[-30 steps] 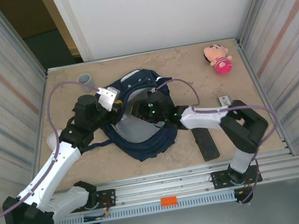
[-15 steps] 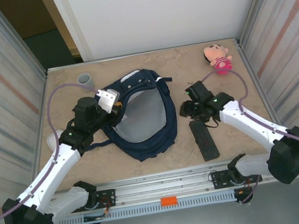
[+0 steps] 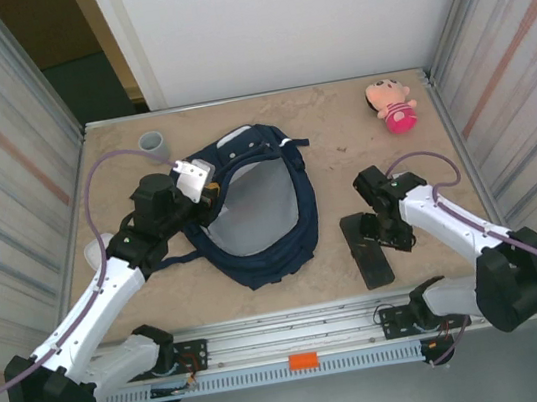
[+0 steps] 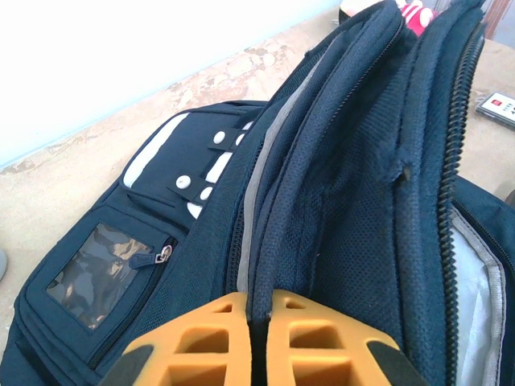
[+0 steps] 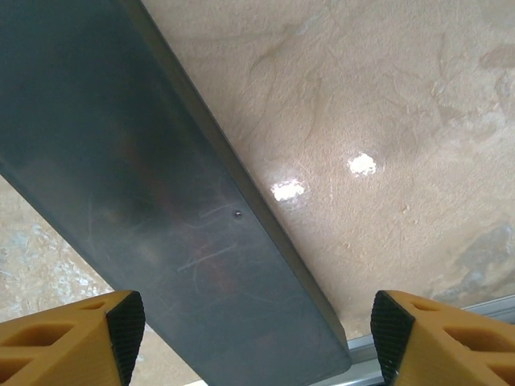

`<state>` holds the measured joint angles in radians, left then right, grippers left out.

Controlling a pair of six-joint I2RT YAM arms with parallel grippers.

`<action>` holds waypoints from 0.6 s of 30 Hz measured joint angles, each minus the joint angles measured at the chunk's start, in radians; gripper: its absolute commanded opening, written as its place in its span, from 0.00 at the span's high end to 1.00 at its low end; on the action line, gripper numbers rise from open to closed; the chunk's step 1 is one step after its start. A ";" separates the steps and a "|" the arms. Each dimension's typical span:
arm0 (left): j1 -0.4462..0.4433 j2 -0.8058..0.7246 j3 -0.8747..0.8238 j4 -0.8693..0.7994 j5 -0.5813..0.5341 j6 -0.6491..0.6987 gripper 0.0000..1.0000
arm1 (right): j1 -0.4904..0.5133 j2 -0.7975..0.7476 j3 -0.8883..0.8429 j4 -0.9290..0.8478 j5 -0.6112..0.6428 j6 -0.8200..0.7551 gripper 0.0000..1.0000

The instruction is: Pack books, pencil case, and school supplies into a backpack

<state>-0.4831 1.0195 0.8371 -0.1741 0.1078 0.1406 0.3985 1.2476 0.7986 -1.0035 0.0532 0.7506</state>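
Observation:
The navy backpack (image 3: 252, 226) lies open mid-table, its grey lining showing. My left gripper (image 3: 202, 187) is shut on the rim of its opening; in the left wrist view the orange fingers (image 4: 201, 338) pinch a fold of the backpack's mesh edge (image 4: 338, 185). The long black pencil case (image 3: 373, 262) lies on the table right of the backpack. My right gripper (image 3: 380, 233) hangs open right above it, and its pads (image 5: 121, 322) stand wide either side of the pencil case (image 5: 161, 201). A small white packet (image 4: 499, 108) lies to the right of the backpack. The books are out of view.
A grey cup (image 3: 152, 144) stands at the back left and a pink plush doll (image 3: 391, 105) at the back right. The metal front rail (image 5: 483, 310) runs close to the case's near end. Corrugated walls close both sides.
My right arm has swung out of the backpack to the right and come down over the black case, its jaws opening wider. The left gripper has held its grip without moving.

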 measured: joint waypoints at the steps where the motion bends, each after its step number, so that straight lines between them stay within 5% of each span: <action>1: 0.000 0.000 0.000 0.000 0.000 0.000 1.00 | 0.000 0.007 0.000 0.005 0.000 0.000 0.24; 9: 0.000 0.000 0.000 0.000 -0.001 0.000 1.00 | -0.028 0.110 -0.018 0.096 0.000 0.000 0.25; 18: 0.000 -0.001 0.000 -0.001 -0.005 0.001 1.00 | -0.168 0.138 -0.016 0.204 -0.038 -0.026 0.26</action>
<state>-0.4831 1.0187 0.8371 -0.1753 0.1028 0.1413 0.2302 1.3861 0.7826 -0.7994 0.0154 0.7242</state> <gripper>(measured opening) 0.072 0.739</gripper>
